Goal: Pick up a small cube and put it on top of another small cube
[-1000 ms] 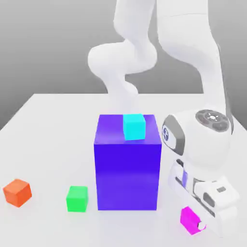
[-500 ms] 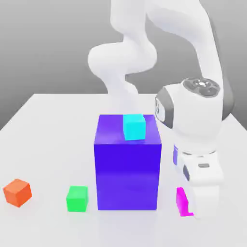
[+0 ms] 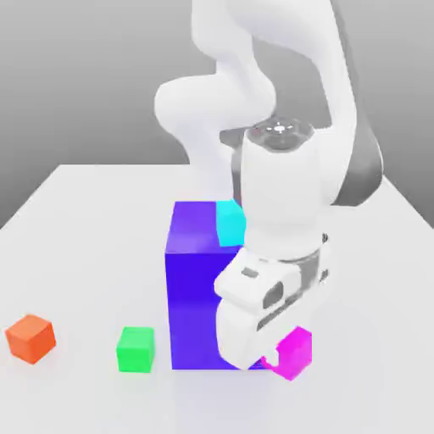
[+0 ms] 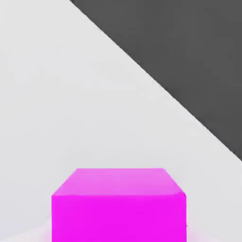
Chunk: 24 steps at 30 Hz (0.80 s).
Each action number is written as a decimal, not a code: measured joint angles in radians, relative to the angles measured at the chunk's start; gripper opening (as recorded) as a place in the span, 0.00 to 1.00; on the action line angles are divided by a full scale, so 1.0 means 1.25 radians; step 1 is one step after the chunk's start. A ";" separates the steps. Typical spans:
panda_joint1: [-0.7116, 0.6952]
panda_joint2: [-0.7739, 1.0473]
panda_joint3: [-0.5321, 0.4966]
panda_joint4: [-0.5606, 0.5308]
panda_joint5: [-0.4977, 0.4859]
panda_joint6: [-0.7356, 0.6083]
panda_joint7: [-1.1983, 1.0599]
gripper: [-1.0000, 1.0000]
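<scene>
The small magenta cube [image 3: 297, 349] [image 4: 118, 203] sits between the fingers of my gripper [image 3: 280, 356], which is shut on it. It hangs low over the table, at the front right corner of the big purple block [image 3: 195, 288] in the exterior view. The small green cube [image 3: 136, 348] rests on the table to the left of the purple block, well apart from the gripper. My white hand covers the block's right side.
A small cyan cube [image 3: 227, 222] sits on top of the purple block, partly behind my arm. A small orange cube [image 3: 30, 337] lies at the exterior view's far left. The white table [image 3: 85, 254] ends at a dark edge in the hand view.
My hand has swung to the exterior view's left with the magenta cube, from the front right of the table to just in front of the purple block's right corner.
</scene>
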 joint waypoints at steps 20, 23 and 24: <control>-0.089 -0.083 -0.099 -0.034 -0.020 -0.013 0.748 0.00; -0.117 -0.096 -0.099 -0.042 -0.037 -0.013 0.871 0.00; -0.116 -0.101 -0.109 -0.045 -0.044 -0.013 0.913 0.00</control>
